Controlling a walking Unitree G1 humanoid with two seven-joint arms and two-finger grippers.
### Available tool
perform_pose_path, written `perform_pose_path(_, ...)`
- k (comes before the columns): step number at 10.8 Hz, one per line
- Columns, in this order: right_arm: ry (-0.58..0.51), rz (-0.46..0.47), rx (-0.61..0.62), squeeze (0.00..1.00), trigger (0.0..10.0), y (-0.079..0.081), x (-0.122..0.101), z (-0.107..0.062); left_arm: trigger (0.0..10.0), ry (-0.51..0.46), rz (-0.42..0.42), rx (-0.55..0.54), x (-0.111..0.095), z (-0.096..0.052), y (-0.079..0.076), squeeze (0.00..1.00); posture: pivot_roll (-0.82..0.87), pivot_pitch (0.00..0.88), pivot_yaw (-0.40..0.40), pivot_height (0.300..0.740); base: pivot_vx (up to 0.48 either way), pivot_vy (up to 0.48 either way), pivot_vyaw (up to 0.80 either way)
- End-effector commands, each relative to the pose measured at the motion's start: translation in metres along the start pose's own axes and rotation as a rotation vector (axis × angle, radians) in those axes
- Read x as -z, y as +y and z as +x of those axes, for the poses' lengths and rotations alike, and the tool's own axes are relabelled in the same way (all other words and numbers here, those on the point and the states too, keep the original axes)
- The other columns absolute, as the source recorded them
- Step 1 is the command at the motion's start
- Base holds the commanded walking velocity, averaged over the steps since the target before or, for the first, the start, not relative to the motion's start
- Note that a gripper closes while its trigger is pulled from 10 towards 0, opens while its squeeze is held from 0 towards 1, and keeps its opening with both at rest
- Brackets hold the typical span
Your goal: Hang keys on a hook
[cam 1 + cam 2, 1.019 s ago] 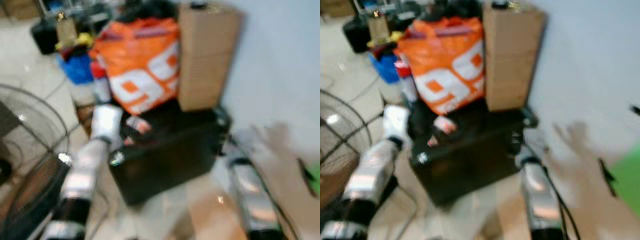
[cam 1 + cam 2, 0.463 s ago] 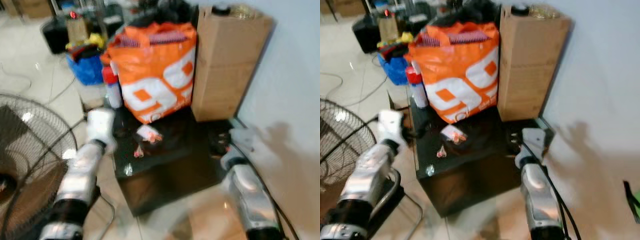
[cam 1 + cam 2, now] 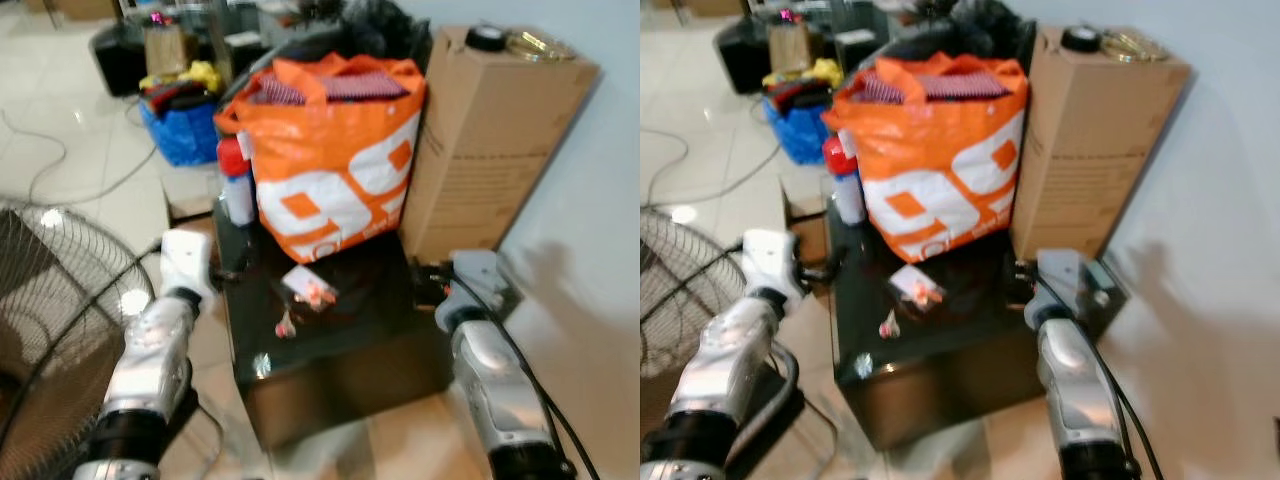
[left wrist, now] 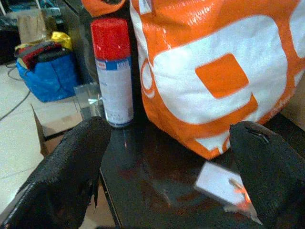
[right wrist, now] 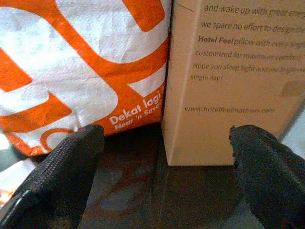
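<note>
A bunch of keys with a white tag and orange bits [image 3: 310, 288] lies on a low black table [image 3: 340, 350], in front of an orange and white bag [image 3: 335, 150]. The tag [image 4: 219, 183] also appears in the left wrist view, just inside one finger. A small loose piece [image 3: 285, 325] lies a little nearer on the tabletop. My left gripper [image 3: 228, 264] hovers open at the table's left edge, facing a red-capped spray can [image 4: 113, 76]. My right gripper [image 3: 425, 285] is open at the table's right edge, pointing at the gap between the bag and a cardboard box [image 5: 233, 71].
A tall cardboard box [image 3: 495, 140] stands against the pale wall [image 3: 610, 200] on the right. A floor fan's wire cage [image 3: 60, 300] is at my left. A blue bag [image 3: 185, 130], cables and clutter lie on the tiled floor behind.
The camera has moved and the blur has gone; the bag, box and table now sit further right and lower in view. Both grippers stay at the table's edges.
</note>
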State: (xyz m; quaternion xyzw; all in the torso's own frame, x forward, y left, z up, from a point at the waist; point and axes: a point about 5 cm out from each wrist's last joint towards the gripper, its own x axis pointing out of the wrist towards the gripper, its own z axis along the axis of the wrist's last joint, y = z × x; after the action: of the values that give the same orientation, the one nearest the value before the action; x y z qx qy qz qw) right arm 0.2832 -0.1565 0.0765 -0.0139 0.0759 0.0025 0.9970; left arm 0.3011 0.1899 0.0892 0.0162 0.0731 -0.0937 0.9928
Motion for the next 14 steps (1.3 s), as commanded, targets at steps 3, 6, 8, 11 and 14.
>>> perform_pose_path(3, 0.016, -0.017, 0.025, 1.0, 10.0, -0.0097, 0.0052, -0.0005, 10.0, -0.008, -0.001, 0.036, -0.0041, 0.0026, -0.0092, 0.65, -0.01, 0.0, -0.002, 0.74, 0.33, 0.0, 0.0)
perform_pose_path(6, 0.02, -0.018, 0.033, 1.0, 10.0, -0.0115, 0.0069, -0.0018, 10.0, 0.005, 0.039, 0.061, -0.0048, 0.0045, -0.0107, 0.65, -0.02, 0.0, 0.012, 0.74, 0.08, 0.0, 0.0)
perform_pose_path(8, 0.023, -0.049, -0.012, 1.0, 10.0, -0.0091, 0.0073, -0.0028, 10.0, -0.001, 0.054, 0.074, -0.0049, 0.0038, -0.0123, 0.64, -0.03, 0.0, 0.018, 0.74, 0.157, 0.0, 0.4)
perform_pose_path(11, 0.031, -0.047, 0.01, 1.0, 10.0, -0.0148, 0.0084, -0.0027, 10.0, 0.002, 0.053, 0.079, -0.0031, 0.0027, -0.0149, 0.64, -0.03, 0.0, 0.008, 0.74, 0.333, 0.0, 0.27)
perform_pose_path(14, 0.035, -0.051, 0.007, 1.0, 10.0, -0.0141, 0.0085, -0.0018, 10.0, 0.004, 0.086, 0.081, -0.0028, 0.0022, -0.0141, 0.64, -0.04, 0.0, 0.009, 0.74, 0.391, 0.0, 0.0)
